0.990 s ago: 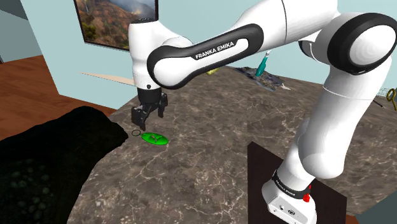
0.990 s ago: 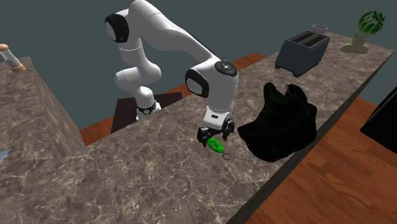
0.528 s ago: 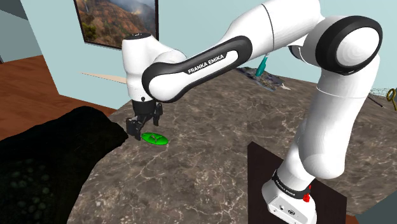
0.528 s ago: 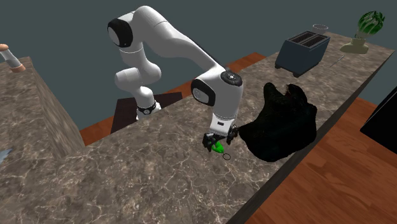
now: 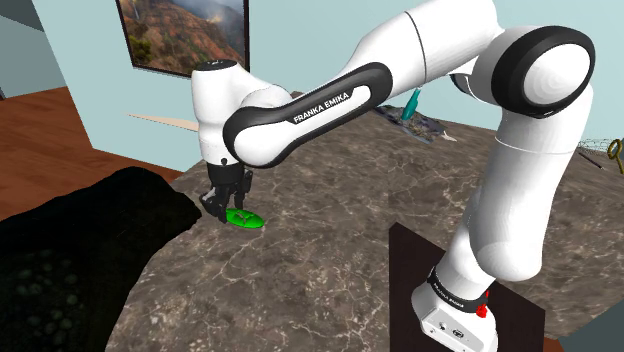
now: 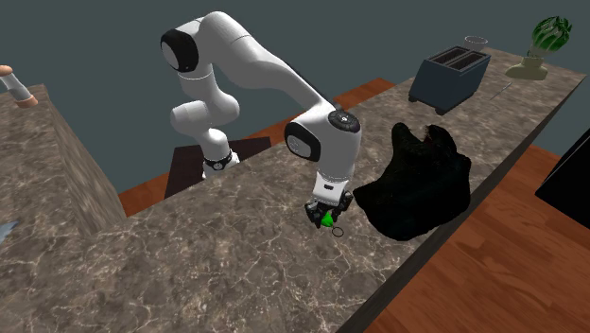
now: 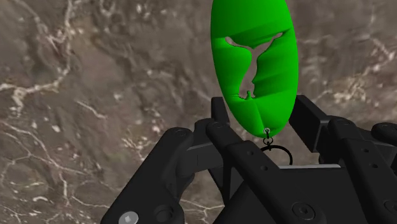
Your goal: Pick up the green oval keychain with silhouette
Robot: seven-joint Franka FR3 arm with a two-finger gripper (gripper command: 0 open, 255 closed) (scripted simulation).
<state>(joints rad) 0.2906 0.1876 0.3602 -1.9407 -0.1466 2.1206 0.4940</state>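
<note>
Marbled brown bench (image 5: pixel 330 240), black shapeless mass (image 5: pixel 70 250) at one edge. Item: green oval keychain (image 7: pixel 254 63) with cut-out silhouette, flat on bench beside the mass. Claw (image 5: pixel 224 203) low over its ring end; pinching or spread: cannot tell.

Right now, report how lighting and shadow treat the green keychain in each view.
Shoulder view: the keychain is flat bright green with no glare, beside a nearly featureless black mass. Second exterior view: it shows small, evenly lit. Wrist view: sharp, soft banded shading, silhouette cutout clear.
</note>
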